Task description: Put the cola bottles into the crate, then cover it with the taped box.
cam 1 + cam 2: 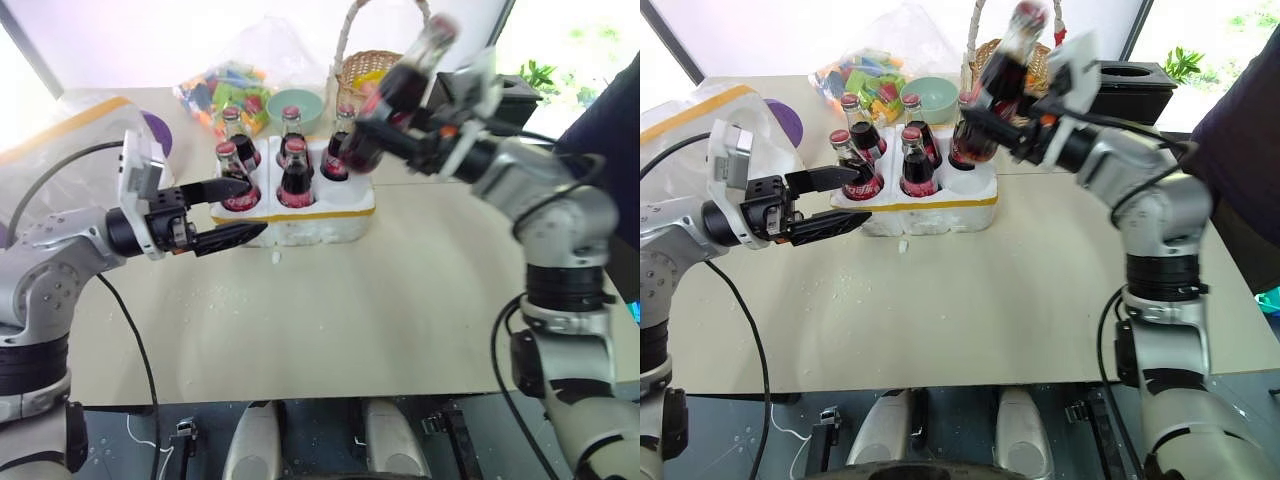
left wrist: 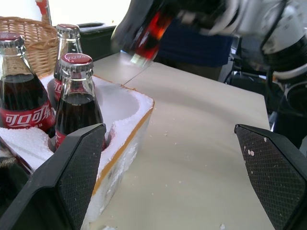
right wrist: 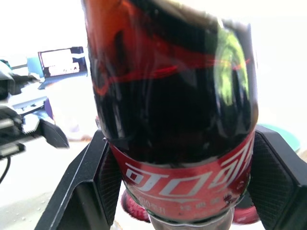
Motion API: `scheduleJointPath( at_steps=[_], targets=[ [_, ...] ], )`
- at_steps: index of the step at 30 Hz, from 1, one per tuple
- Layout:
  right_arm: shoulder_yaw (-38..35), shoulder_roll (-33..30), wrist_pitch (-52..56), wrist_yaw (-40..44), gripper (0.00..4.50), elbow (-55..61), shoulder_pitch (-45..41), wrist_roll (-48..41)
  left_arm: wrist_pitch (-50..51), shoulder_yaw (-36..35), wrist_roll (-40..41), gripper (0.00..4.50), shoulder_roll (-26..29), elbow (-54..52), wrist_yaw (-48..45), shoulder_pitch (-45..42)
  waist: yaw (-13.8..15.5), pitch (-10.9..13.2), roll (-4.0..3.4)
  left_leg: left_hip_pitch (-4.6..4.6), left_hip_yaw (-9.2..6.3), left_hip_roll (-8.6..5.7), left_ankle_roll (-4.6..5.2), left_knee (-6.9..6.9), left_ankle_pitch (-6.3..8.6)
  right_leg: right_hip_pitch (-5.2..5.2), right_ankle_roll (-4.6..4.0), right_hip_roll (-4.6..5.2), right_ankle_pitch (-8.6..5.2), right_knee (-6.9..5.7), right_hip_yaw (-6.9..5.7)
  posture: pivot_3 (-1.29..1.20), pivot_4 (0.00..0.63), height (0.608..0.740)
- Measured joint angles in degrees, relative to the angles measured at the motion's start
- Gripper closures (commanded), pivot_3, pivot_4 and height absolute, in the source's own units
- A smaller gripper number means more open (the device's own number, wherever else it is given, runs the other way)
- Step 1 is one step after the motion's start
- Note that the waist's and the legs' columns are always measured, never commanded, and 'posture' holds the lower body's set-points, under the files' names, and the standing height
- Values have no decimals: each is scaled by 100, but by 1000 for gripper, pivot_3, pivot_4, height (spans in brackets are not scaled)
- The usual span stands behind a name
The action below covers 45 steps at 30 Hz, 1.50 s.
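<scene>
While tilted, bottle (image 1: 395, 95) within right tool (image 1: 385, 125).

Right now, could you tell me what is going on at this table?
The robot is loading cola bottles into the crate. Five bottles already stand in its wells. The right end effector is shut on the sixth bottle, held tilted in the air above the crate's right end, where one front well is empty. The left end effector is open beside the crate's left front corner, holding nothing. The taped box sits at the table's left edge, not yet used.
</scene>
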<state>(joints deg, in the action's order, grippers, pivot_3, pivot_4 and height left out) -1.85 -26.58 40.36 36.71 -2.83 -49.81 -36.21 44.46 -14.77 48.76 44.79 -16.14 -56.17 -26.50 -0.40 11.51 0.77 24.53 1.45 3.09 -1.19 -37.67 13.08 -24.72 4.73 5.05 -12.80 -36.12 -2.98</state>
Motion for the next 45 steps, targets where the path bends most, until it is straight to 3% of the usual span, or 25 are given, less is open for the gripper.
scheduleJointPath(
  at_steps=[8,11,14,20,25,29,32,39,45],
  targets=[
    [1051,135,-891,135,1654,-860,141,1416,-34,23,26,0,-4,-89,110,-27,-8,0,0,4,1,-2,-1,1,-1,-6,1,1,0,-3,0,0,150,740],
    [1085,182,-886,171,242,-997,156,1563,-41,19,31,0,54,-79,103,-22,2,0,1,4,1,-2,-5,-1,-3,-4,1,2,1,-2,0,0,150,740],
    [1055,209,-885,166,62,-1054,177,1653,-114,-29,-48,0,273,33,46,-9,-22,0,1,2,1,-1,-5,0,-3,-5,0,1,1,-2,0,0,150,740],
    [425,-357,-162,353,62,-20,685,1202,-585,-651,-698,0,1783,1181,-890,716,-11,1,0,0,6,0,-14,51,-8,-32,-5,0,-3,0,-1,0,150,740],
    [-575,-1312,810,768,62,1258,1085,255,-1903,-856,-1791,0,3275,3449,-2023,855,-26,1,0,3,17,5,-15,61,-7,-45,-34,1,-21,6,-1,0,150,740],
    [-872,-1649,1238,751,62,1533,1243,-13,-3163,-385,-2689,0,3958,5233,-2488,304,-40,1,0,-4,36,22,-16,59,-7,-53,-49,0,-20,4,-1,0,150,740],
    [-959,-1717,1382,681,62,1582,1361,-100,-3948,168,-3394,0,4114,6328,-2556,-308,-28,1,-1,-2,46,29,-16,59,-7,-57,-55,-3,-21,2,0,0,150,740],
    [-1093,-1728,1505,431,62,1648,1521,-173,-5036,1582,-5281,0,3904,8083,-1743,-2715,65,-5,14,9,57,32,-16,51,-8,-60,-31,-6,-7,0,2,0,150,740],
    [-1250,-1721,1683,188,62,1747,1774,-339,-5293,2369,-6511,0,3454,8942,-910,-3501,108,-5,15,8,59,39,-16,51,-8,-65,-31,-11,-7,-2,3,0,150,740]
  ],
)
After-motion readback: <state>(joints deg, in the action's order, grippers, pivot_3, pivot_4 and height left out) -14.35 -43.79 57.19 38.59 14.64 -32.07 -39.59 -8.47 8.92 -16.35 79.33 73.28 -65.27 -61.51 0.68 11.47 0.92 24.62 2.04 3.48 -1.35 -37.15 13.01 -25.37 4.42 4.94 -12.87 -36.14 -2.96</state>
